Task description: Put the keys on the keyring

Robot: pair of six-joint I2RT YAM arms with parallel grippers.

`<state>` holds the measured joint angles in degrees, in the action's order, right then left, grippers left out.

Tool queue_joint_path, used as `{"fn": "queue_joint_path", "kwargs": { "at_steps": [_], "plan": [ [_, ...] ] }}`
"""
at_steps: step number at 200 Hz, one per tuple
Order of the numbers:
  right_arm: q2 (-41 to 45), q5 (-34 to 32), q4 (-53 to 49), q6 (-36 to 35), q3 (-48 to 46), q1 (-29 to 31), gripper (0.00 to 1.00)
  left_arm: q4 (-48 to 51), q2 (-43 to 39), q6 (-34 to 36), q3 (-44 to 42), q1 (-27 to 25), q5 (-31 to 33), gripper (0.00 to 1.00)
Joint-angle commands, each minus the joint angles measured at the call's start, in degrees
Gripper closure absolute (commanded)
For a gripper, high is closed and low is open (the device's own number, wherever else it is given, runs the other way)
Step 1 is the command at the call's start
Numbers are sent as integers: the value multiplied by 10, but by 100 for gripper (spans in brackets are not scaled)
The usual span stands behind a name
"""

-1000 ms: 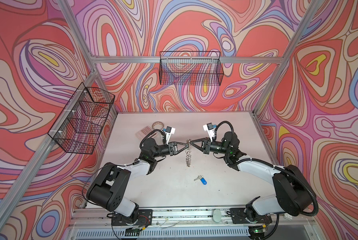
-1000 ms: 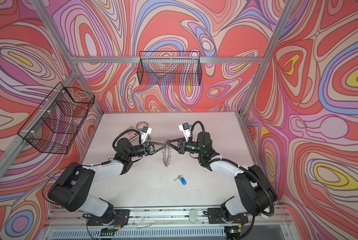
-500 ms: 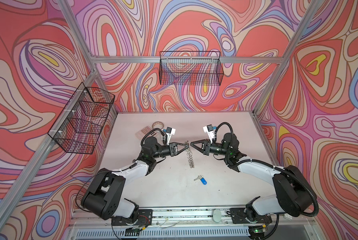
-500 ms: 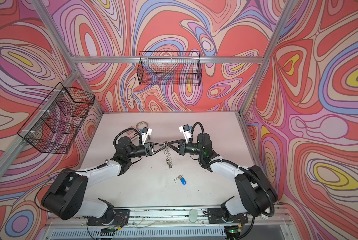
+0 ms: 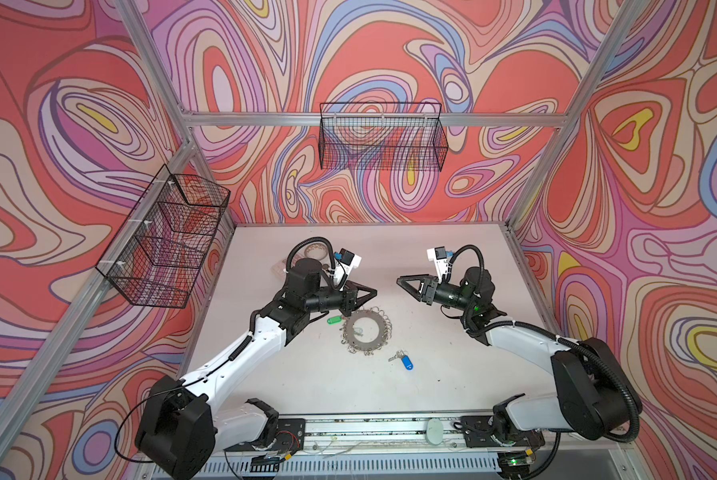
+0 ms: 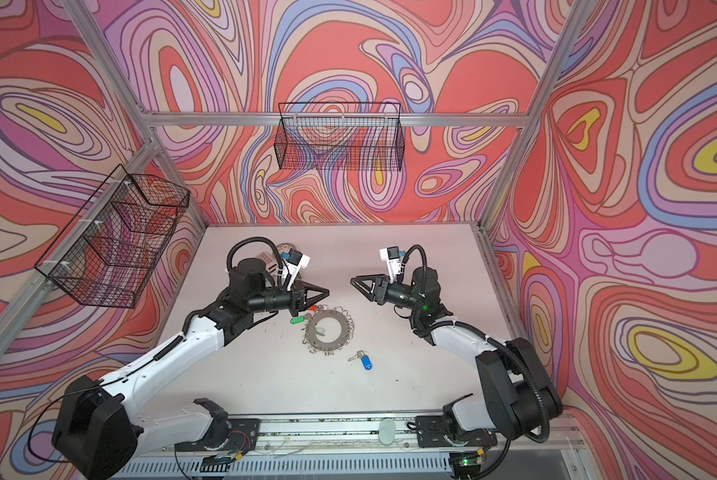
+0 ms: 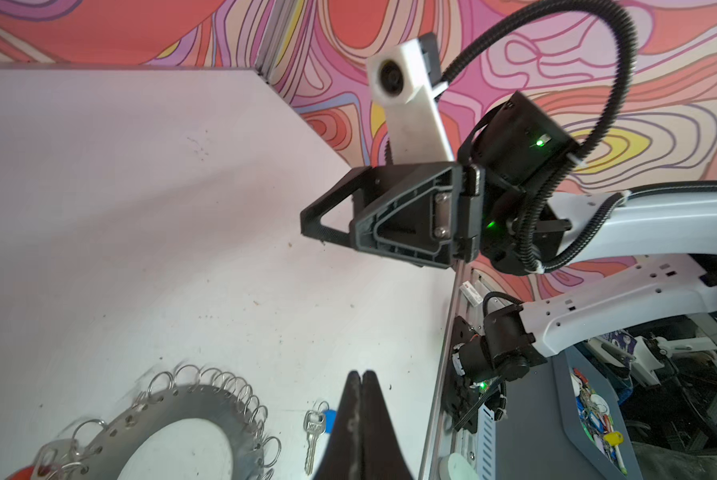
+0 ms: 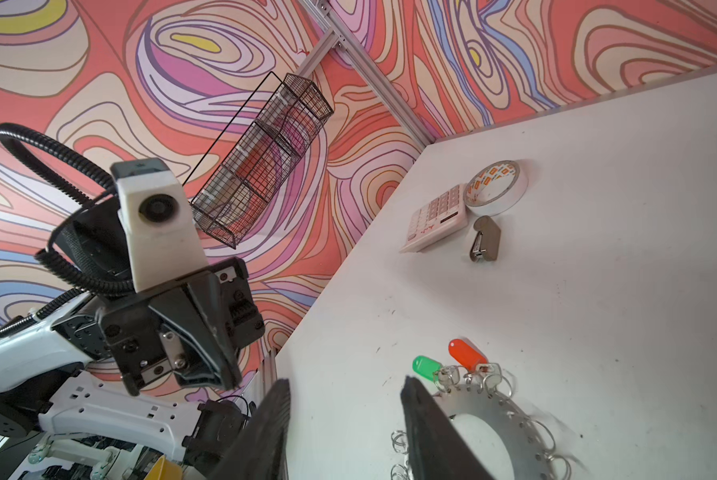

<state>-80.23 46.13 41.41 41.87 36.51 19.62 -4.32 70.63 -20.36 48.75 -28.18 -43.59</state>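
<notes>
One blue key [image 5: 405,362] to go, maybe: just let the keyring [image 5: 382,332] drop flat mid tabletop [image 5: 306,395], left gripper [image 5: 374,293] pressed together, right gripper [image 5: 400,280] spread.

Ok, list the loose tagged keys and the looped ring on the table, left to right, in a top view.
Green-tagged silver key → flat grey metal keyring disc fringed with wire loops → blue-tagged silver key.

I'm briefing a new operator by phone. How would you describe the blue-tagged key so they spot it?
On the white table, find the grey looped keyring lying mid-table. The blue-tagged key lies just off its near-right rim. No other tag is blue; the green-tagged key sits opposite.
</notes>
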Motion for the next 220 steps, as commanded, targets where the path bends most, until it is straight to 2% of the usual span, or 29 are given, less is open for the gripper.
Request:
{"fn": "queue_joint_path", "kwargs": {
  "at_steps": [1,10,29,57,86,95,114,134,177,198,220],
  "plan": [
    [18,-25,-38,-30,2,0,50,-12,1,-33,-30,16,20,100],
    [19,-30,-49,-38,2,1,46,-31,-2,-57,-42,27,21,100],
    [20,-51,-78,-60,2,3,43,-38,-12,-93,-61,48,26,87],
    [19,-122,-197,-133,25,36,36,35,-48,-116,-95,70,64,73],
    [-11,-173,-277,-180,51,93,31,143,-84,-127,-148,74,143,68],
    [-26,-186,-294,-187,60,112,31,165,-86,-131,-156,74,149,68],
    [-59,-223,-321,-193,72,152,31,229,-81,-123,-149,54,187,67],
    [-90,-234,-339,-187,79,176,32,258,-66,-115,-147,29,205,67],
    [-95,-249,-388,-170,49,223,35,177,-72,-164,-186,27,192,64],
    [-87,-247,-384,-150,26,242,39,140,-86,-173,-216,27,194,60],
    [-88,-248,-380,-132,25,261,48,103,-105,-183,-236,27,197,52]
  ]
}}
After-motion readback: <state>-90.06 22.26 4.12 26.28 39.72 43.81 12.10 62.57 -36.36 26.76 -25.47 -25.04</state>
